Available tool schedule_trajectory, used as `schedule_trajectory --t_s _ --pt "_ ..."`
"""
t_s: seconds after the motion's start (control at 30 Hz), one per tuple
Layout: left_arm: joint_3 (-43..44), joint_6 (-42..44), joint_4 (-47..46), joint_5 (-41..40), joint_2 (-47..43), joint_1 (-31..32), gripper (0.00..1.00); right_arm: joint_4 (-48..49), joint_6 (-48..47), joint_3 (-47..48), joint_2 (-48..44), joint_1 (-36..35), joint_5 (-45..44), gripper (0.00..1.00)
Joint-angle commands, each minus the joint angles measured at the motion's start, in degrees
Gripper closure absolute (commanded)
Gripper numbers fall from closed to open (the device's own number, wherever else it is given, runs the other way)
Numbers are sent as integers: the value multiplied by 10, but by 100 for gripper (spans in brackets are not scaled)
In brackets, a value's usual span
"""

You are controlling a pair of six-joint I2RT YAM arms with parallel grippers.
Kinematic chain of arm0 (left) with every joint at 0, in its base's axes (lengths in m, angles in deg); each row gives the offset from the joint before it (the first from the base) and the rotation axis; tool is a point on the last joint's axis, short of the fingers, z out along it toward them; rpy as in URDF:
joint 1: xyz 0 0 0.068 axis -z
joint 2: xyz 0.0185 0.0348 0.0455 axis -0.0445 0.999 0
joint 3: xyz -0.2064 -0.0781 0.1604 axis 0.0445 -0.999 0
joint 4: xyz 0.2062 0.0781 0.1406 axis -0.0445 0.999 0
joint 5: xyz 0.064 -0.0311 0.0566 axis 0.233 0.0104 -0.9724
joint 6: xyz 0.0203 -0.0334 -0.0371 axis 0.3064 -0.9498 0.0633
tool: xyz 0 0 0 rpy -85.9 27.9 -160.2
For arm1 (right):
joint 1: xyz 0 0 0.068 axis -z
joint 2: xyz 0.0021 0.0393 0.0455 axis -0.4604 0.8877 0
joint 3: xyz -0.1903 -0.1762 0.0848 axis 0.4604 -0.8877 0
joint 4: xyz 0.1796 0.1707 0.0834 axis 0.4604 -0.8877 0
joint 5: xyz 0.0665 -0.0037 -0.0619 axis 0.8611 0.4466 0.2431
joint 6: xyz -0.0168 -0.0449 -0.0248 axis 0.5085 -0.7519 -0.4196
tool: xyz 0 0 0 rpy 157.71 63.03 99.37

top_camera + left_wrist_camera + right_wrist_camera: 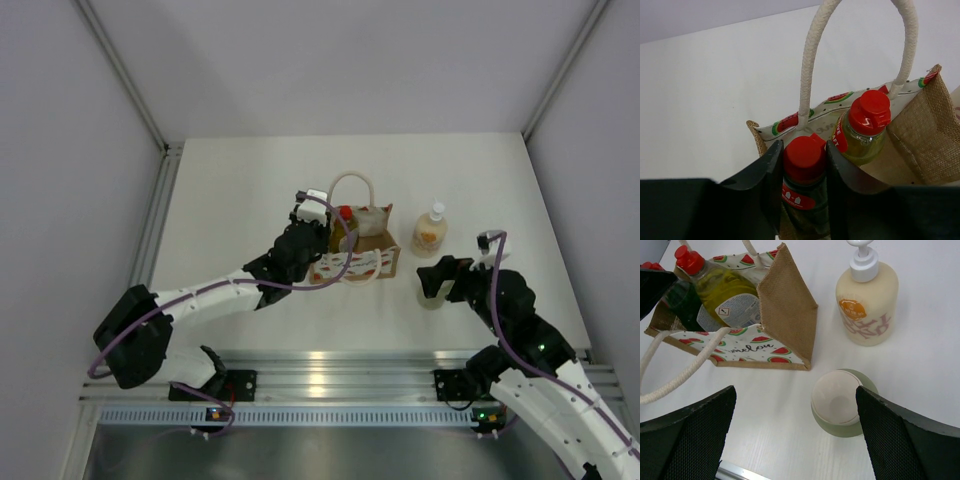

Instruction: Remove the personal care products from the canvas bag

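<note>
Bag [790, 315] sides are rough woven burlap, front panel [750, 347] smoother printed cloth, handles [807, 75] chunky braided cord. Yellow bottle [727, 295] and dark green bottle [805, 220]: glossy see-through plastic, shiny red caps [870, 112]. Pump bottle [867, 305] is smooth satin plastic. Surface [920, 390] is matt white.

The dark green bottle [805, 197] shows cap, shoulder and much of its labelled body between and below the fingers of the left hand [804, 152]. From above, the pale green bottle [432, 297] is perhaps a sliver under the right hand [438, 276].

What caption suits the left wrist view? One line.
Left gripper flanks the red cap of the dark green bottle in the canvas bag, yellow bottle alongside.
</note>
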Motion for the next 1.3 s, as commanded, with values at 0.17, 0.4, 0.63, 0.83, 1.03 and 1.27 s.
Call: schedule_trajectory --t_s 0.17,0.4,0.63,0.83,1.03,1.27 --pt "-3 0 -42 9 -19 3 100 3 -9 26 4 6 5 1" --pt "6 12 -35 2 -50 2 100 4 -8 25 4 6 4 1" --pt "23 16 -24 5 -83 3 100 7 -8 22 -1 6 4 0" --pt "49 22 -12 12 -97 3 100 8 -7 20 -2 5 3 0" --pt "73 23 8 13 -114 3 100 8 -6 19 -7 5 6 1" --pt "119 25 54 3 -141 4 100 8 -6 18 -9 6 3 1"
